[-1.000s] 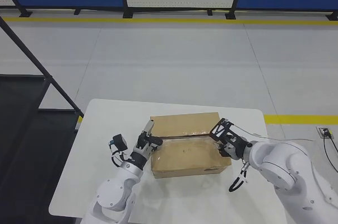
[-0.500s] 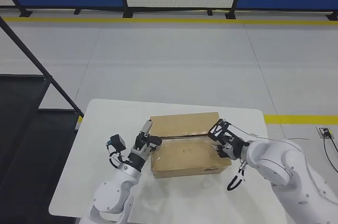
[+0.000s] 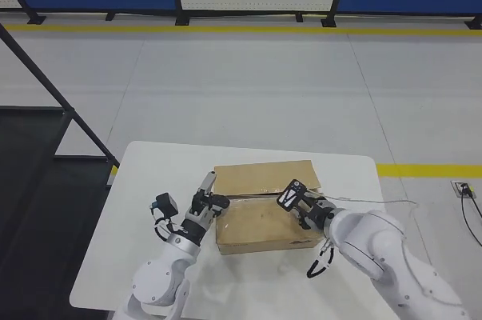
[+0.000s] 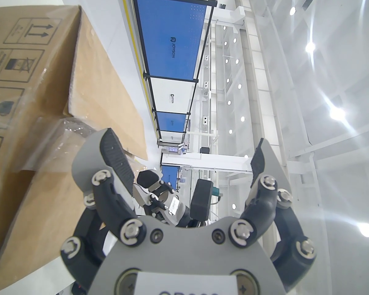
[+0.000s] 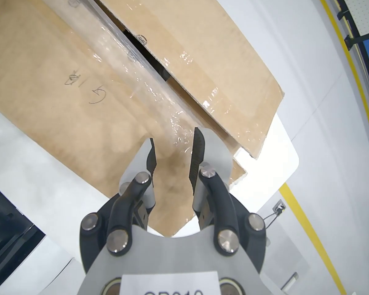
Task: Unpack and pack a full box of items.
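Matt cardboard box (image 3: 258,228) bears glossy, wrinkled clear plastic tape (image 5: 141,87).

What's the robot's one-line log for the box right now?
box: on table, flaps down, clear tape along seam | left gripper: open, at box end | right gripper: open, above taped seam

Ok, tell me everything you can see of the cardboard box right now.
The cardboard box is brown corrugated board, lying flat on the white table. Its two top flaps meet at a seam covered with wrinkled clear tape, a dark gap showing along it. Pen scribbles mark the near flap; printed handling symbols mark one end. The left gripper sits open at that end; the right gripper, open, is over the top at the seam's other end.
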You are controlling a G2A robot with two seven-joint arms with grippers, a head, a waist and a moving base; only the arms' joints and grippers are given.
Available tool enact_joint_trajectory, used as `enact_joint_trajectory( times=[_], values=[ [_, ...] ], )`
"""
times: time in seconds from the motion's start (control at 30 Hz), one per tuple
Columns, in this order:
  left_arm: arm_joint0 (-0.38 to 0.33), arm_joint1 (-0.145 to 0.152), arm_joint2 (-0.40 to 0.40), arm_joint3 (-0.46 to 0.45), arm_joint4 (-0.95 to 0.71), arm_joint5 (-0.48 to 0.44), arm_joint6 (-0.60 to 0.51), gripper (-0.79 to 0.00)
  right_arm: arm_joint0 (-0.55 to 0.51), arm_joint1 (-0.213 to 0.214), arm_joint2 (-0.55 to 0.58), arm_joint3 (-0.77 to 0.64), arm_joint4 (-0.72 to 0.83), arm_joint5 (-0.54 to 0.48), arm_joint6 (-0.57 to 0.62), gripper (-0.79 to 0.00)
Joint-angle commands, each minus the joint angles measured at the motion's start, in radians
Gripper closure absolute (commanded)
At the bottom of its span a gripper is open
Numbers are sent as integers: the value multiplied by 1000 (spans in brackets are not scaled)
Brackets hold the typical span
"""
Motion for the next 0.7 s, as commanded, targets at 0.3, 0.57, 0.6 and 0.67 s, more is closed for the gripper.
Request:
enact_joint_trajectory(
  times=[0.3,0.57,0.6,0.67],
  values=[
    [12,1,-5,-9,-3,-7,-1,-785,48,-29,-69,37,-68,58,41,-203],
    [23,2,-10,-15,-6,-8,-4,-785,58,-46,-91,26,-130,108,53,0],
    [24,2,-11,-16,-6,-8,-4,-785,55,-47,-91,16,-142,115,52,0],
    [25,2,-11,-16,-6,-9,-5,-785,45,-49,-87,-7,-167,135,45,0]
  ],
)
